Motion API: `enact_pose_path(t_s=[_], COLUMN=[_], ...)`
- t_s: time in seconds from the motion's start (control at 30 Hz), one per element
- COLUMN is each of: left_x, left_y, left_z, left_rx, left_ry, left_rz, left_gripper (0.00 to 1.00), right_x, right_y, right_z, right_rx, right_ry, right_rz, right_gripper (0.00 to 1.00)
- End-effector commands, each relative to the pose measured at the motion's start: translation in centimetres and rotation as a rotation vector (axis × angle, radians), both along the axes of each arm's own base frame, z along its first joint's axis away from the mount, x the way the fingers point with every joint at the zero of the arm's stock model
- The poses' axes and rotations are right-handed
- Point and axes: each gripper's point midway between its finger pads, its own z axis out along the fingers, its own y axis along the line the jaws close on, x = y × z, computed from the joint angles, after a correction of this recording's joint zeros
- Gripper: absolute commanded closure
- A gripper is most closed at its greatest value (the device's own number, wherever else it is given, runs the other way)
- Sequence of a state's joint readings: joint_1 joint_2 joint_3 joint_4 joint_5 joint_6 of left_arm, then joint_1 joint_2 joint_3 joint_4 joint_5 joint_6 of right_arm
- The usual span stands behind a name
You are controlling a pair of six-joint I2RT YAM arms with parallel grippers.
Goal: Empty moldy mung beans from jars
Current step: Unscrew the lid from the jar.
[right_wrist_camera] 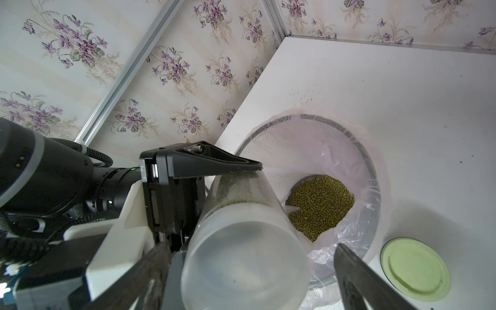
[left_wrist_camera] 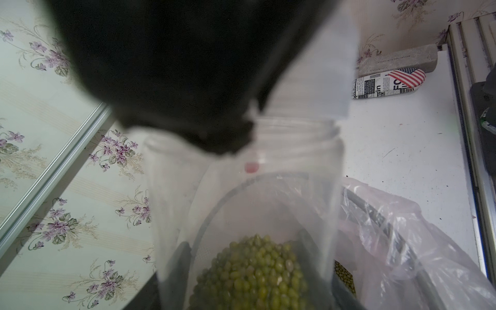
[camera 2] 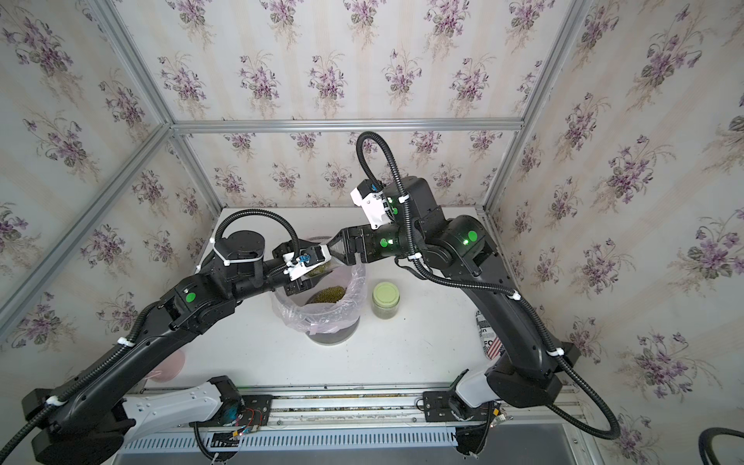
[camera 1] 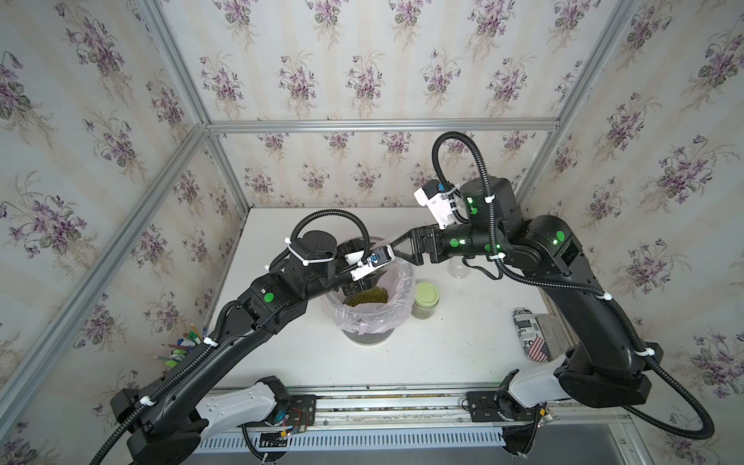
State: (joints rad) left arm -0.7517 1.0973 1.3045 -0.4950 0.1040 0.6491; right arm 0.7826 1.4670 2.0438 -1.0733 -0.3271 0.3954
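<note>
Our left jaws (right_wrist_camera: pixel 241 188) are clamped across the body of a clear jar (right_wrist_camera: pixel 241 255). One finger (right_wrist_camera: pixel 214 163) lies along its upper side and the other is hidden beneath. Our right jaws (camera 1: pixel 396 250) stand spread, with a finger on either side of the jar's free end, and we cannot see either one touching its wall.

The jar lies nearly level above the back rim of the bin (camera 1: pixel 368 336). The bin is lined with a pink bag (right_wrist_camera: pixel 346 236) and sits about the middle of the desk (camera 1: pixel 463 354). In the left wrist view a whitish, see-through lid still covers the jar's mouth. The mung beans (left_wrist_camera: pixel 255 273) in the jar are heaped at the end the left jaws hold, away from the mouth. A larger heap (right_wrist_camera: pixel 319 206) already lies in the bag.

We judge the step in hand to be unscrewing this jar's lid. To do it well we should:
- keep the mouth inside the bag's rim;
- keep the jar nearly level, so the grains stay in as the lid comes off;
- hold the left grip firm;
- close the right fingers on the lid, so they turn it without turning the jar.

Some grains seem to cling to the wall, so a gentle shake may be needed later, when we tip the jar out.

A green-lidded jar (camera 1: pixel 426 300) stands just beside the bin, toward the desk's right edge. A lidless jar (camera 1: pixel 459 267), seemingly empty, stands nearer the back edge, partly behind the right arm.
</note>
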Motion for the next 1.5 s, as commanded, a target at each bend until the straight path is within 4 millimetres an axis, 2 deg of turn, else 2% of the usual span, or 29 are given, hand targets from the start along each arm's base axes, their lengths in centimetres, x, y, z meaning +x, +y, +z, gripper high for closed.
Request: enact_pose_path(t_s=[0.0,0.17,0.47,0.63,0.77,1.13,1.47], left_x=[0.2,0.3,0.5,0.3,0.2,0.0,-0.1], left_y=[-0.2,-0.2,-0.3,-0.3,-0.4,-0.7,-0.8], left_z=[1.2,1.1,1.2,1.4,1.2,1.2,1.0], left_rx=[-0.022,-0.019,-0.018,-0.024,-0.025,-0.026,-0.029], left_ry=[-0.043,-0.042,-0.040,-0.038,-0.031,-0.018,-0.007], left_rz=[-0.007,-0.002,0.003,-0.002,-0.013,-0.027,-0.035], left_gripper=[0.59,0.58,0.58,0.58,0.58,0.58,0.59], right_x=[0.2,-0.2,-0.8,-0.7,-0.7,-3.2,-6.1], right_y=[0.0,0.0,0.4,0.4,0.4,1.1,1.1], right_z=[0.4,0.4,0.5,0.6,1.1,3.6,3.3], right_rx=[0.009,0.015,0.038,0.035,0.038,0.152,0.142], right_ry=[-0.014,-0.011,-0.012,-0.031,-0.090,-0.421,-0.642], right_rz=[-0.012,0.004,0.044,0.053,0.075,0.304,0.531], right_gripper=[0.15,0.29,0.37,0.48,0.53,0.57,0.57])
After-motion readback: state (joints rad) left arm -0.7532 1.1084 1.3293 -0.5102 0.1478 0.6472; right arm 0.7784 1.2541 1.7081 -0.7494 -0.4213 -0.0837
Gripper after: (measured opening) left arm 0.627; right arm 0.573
